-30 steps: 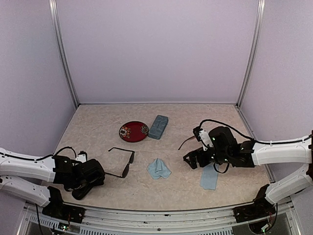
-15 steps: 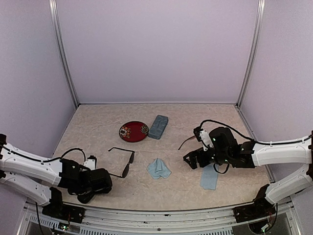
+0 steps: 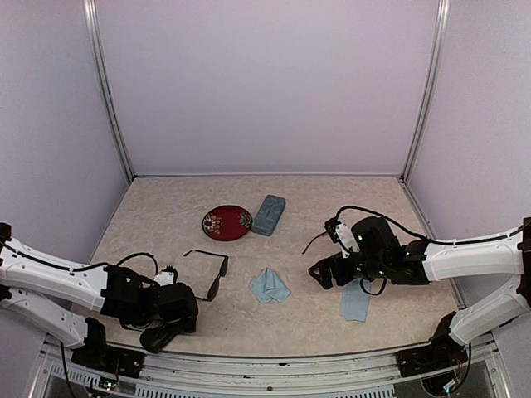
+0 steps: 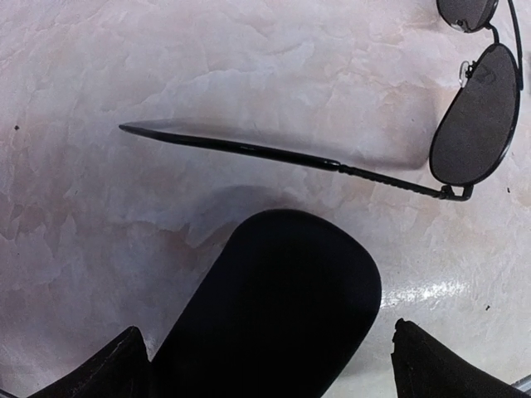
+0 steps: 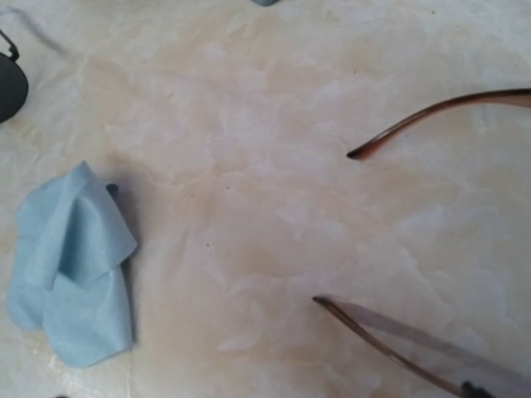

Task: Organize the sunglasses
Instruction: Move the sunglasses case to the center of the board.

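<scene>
The thin black-framed sunglasses (image 3: pixel 211 269) lie open on the table; the left wrist view shows one lens (image 4: pixel 473 116) and a long temple. My left gripper (image 3: pixel 164 325) is just near-left of them, open over the black oval case (image 4: pixel 282 307), which lies on the table. My right gripper (image 3: pixel 322 271) is right of centre and is open above the reddish-brown sunglasses. Only their two brown temples (image 5: pixel 440 112) show in the right wrist view, sticking out ahead. The right fingers are out of that view.
A crumpled blue cloth (image 3: pixel 270 286) lies between the arms and also shows in the right wrist view (image 5: pixel 70 274). A second blue cloth (image 3: pixel 355 300) lies under the right arm. A red plate (image 3: pixel 226 222) and the blue-grey rectangular case (image 3: pixel 269 215) sit further back.
My left gripper has moved right along the near edge, closer to the black-framed sunglasses. The right gripper has shifted slightly left.
</scene>
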